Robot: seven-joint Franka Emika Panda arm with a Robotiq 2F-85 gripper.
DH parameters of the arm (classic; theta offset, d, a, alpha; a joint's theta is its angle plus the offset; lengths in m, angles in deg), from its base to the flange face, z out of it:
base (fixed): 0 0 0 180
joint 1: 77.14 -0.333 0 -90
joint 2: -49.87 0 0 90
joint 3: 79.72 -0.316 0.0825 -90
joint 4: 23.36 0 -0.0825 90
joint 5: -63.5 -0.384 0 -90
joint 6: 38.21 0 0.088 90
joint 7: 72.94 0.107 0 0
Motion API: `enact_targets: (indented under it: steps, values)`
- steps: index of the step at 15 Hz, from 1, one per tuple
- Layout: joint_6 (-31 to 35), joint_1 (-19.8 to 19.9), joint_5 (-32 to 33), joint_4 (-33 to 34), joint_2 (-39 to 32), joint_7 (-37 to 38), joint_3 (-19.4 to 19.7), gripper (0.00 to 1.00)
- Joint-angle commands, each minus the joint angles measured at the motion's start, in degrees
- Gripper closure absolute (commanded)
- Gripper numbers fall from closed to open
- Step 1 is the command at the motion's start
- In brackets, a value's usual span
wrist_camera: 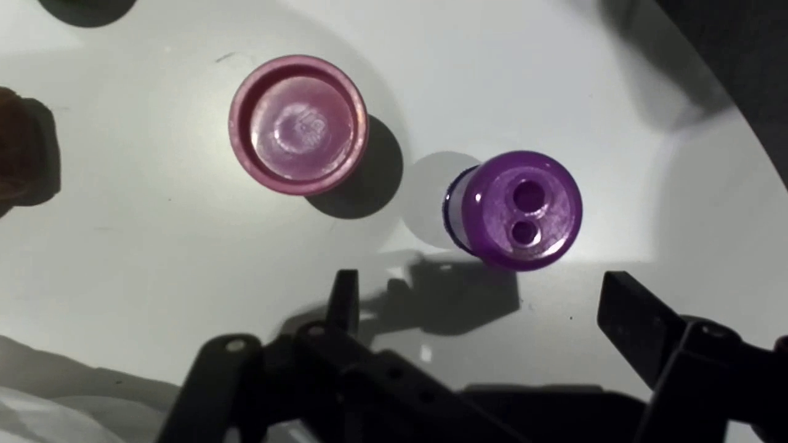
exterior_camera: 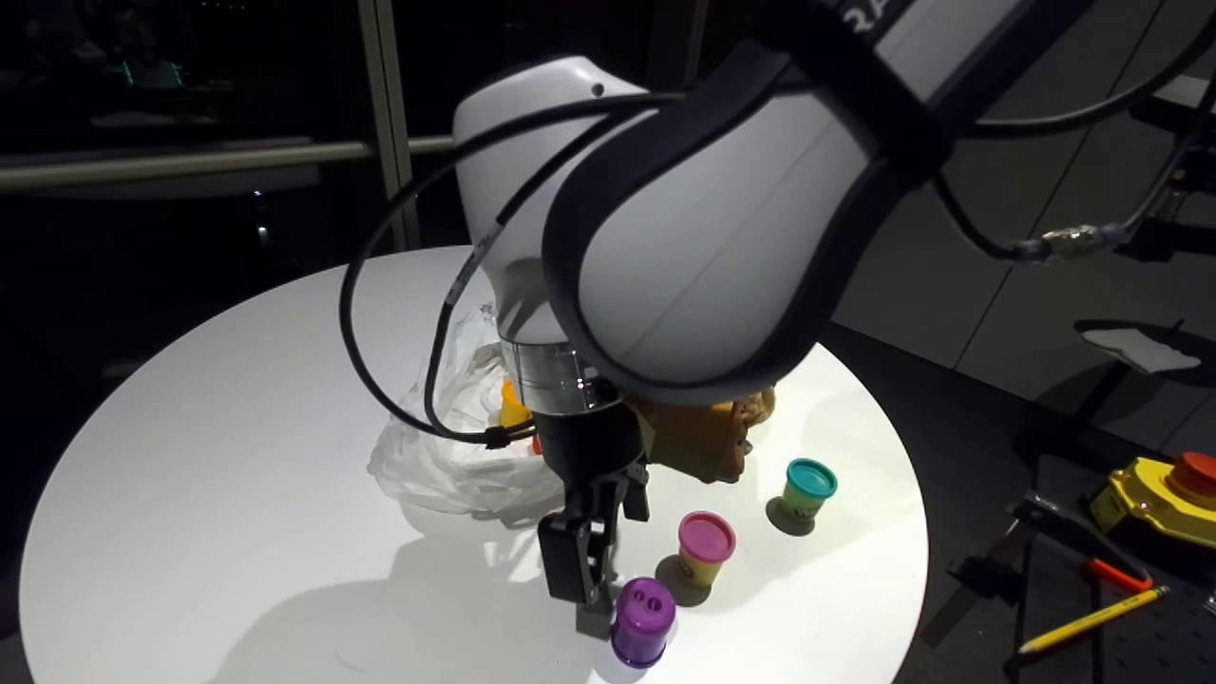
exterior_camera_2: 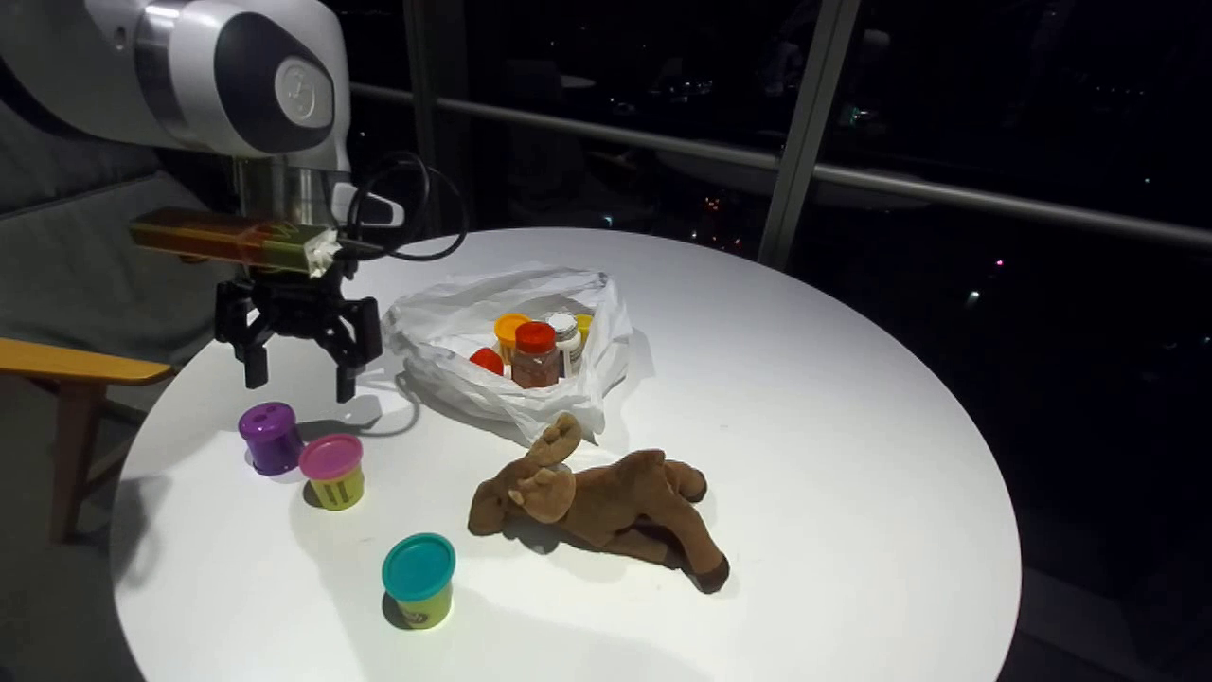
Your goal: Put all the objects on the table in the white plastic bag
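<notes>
One purple container (exterior_camera_2: 273, 440) near table edge (exterior_camera_2: 169, 445), gripper (exterior_camera_2: 301, 385) spread wide, room toward white bag (exterior_camera_2: 511, 407)

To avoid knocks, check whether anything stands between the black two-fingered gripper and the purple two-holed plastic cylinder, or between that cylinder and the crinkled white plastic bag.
Nothing visible blocks the gripper from the cylinder, or the cylinder from the bag; the round pink-lidded yellow tub stands beside the cylinder, off that route.

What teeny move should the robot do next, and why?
Probably move the fingers right over the purple cup. They're open and hold nothing, and in the wrist view the cup shows just past them, on the table, outside the white plastic bag.
</notes>
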Motion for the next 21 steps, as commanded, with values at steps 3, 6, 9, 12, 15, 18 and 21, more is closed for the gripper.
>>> enact_targets:
  steps: [3, 6, 9, 12, 15, 18, 21]
  values:
    - [0.0, -0.6, 1.3, -0.1, -0.5, -3.6, -1.2, 0.0]
    - [0.3, -1.2, 2.1, -0.8, 0.1, -3.6, -1.2, 0.0]
    - [-0.3, -1.7, 3.1, -0.8, -0.6, -3.2, -0.8, 0.0]
    - [0.1, -1.7, 3.9, -1.3, -1.0, -3.4, -0.9, 0.0]
    - [0.4, -1.9, 4.6, -1.4, -1.1, -3.2, -0.8, 0.0]
    - [0.9, -1.9, 4.7, -1.0, -1.6, -3.0, -0.7, 0.34]
    - [0.4, -2.3, 4.8, -1.3, -1.3, -2.3, -0.6, 0.58]
